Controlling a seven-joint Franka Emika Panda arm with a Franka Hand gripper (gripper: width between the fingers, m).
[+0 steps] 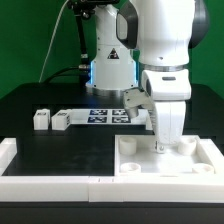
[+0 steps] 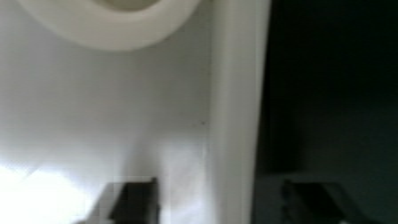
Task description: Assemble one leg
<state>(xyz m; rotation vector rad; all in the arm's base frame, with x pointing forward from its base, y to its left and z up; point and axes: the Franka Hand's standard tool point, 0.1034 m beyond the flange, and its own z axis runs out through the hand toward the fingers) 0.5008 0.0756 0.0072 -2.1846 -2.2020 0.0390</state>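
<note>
Two legs [image 1: 41,119] [image 1: 61,121], small white blocks with marker tags, stand on the black table at the exterior view's left. Another tagged white block [image 1: 134,99] shows just beside the arm. The large flat white panel [image 1: 185,163] with round corner sockets lies at the front right. My gripper [image 1: 161,147] hangs straight down over the panel's edge, fingertips close to its surface. In the wrist view my gripper [image 2: 224,202] is open and empty. One fingertip [image 2: 128,200] is over the white panel [image 2: 107,120], the other is over the dark table past the panel's edge. A round socket [image 2: 125,18] is in view.
The marker board [image 1: 100,114] lies flat behind the panel, between the legs and the arm's base. A white U-shaped wall [image 1: 40,178] runs along the table's front, left and right edges. The arm's base [image 1: 108,70] stands at the back.
</note>
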